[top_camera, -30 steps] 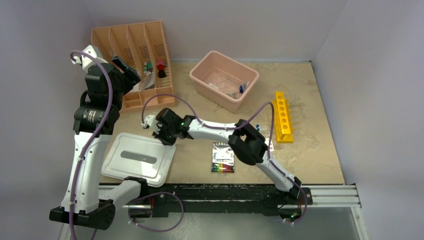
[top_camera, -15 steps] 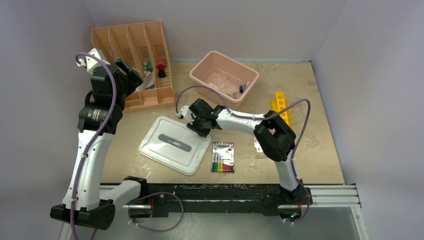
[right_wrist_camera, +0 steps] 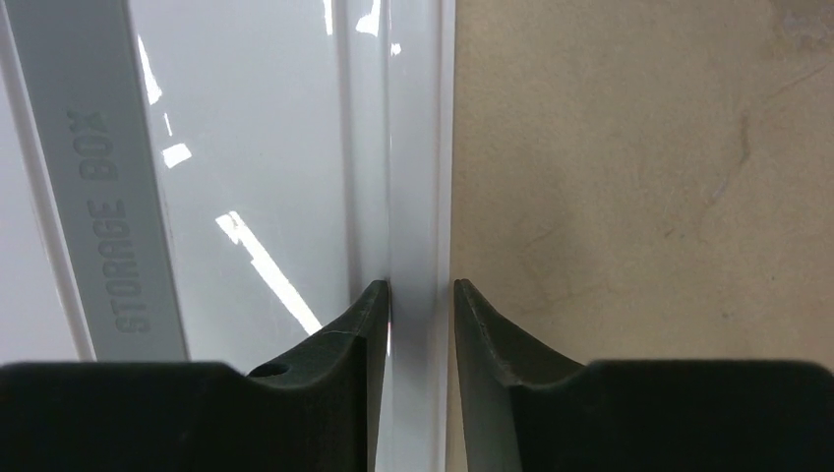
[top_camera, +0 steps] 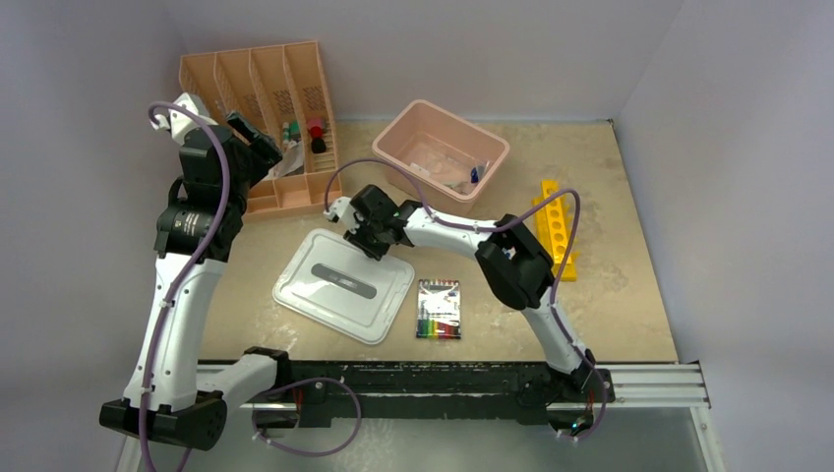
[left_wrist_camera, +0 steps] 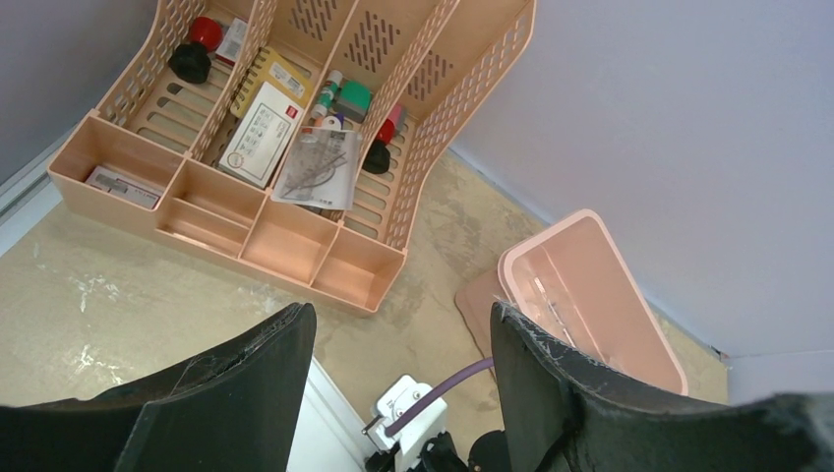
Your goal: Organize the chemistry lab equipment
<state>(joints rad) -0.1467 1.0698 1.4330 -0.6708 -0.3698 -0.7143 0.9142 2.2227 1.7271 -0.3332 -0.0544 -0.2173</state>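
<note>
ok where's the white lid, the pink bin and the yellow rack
white lid (top_camera: 342,285), top external view, its grey middle strip
pink bin (top_camera: 418,133), top external view, small blue item inside
yellow rack (top_camera: 556,211), top external view, holed top

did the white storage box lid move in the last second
Yes. The white storage box lid slid right, away from the arm bases, up beside the striped packet.

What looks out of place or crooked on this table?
The white lid lies flat on the table, turned at an angle and covering no box. The right gripper straddles its edge.
</note>
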